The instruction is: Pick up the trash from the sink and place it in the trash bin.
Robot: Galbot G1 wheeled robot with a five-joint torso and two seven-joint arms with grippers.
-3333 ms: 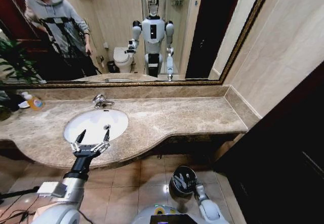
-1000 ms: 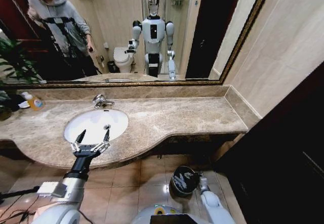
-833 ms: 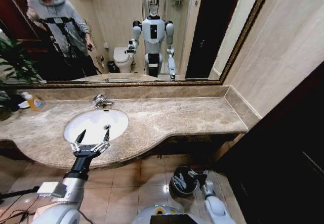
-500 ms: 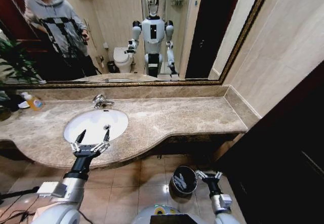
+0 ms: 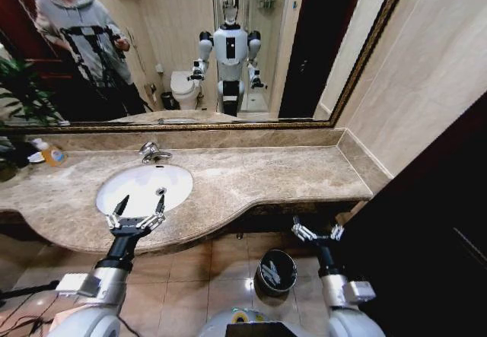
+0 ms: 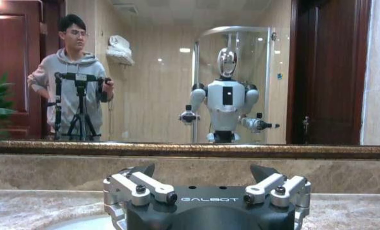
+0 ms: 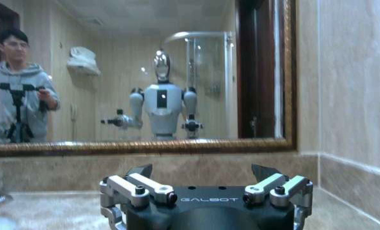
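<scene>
One white oval sink (image 5: 144,187) is sitting in the brown counter (image 5: 274,176), its long axis running left to right. One left gripper (image 5: 137,205) is hovering over its near rim, jaws apart and empty. One right gripper (image 5: 316,233), jaws apart and empty, is hanging above one upright black trash bin (image 5: 275,271) on the floor, white litter showing inside.
</scene>
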